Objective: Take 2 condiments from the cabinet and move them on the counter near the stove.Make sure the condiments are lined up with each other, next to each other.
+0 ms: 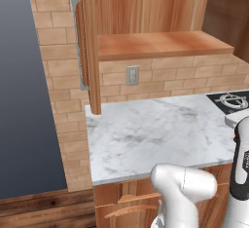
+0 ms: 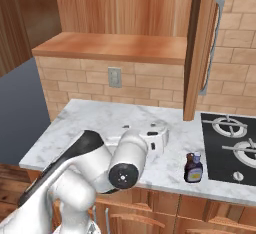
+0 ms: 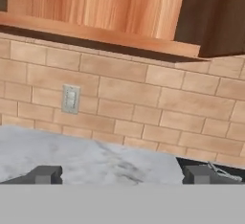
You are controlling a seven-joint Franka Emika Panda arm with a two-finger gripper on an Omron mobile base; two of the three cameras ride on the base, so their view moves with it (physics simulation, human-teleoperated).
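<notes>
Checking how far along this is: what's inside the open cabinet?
The cabinet shelf looks bare wood in both base views. Its door hides part of it. One blue-capped bottle stands on the counter.

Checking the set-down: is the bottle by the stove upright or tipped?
Upright: the bottle stands on the counter with its blue cap on top, beside the stove.

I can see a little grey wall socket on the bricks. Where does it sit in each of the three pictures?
Left base view: the wall socket is at upper centre, just under the cabinet shelf.
Right base view: it is left of centre, again below the shelf.
Hand view: it is at mid-left, above the marble counter.
Shared landmark: the wooden shelf directly above it.
</notes>
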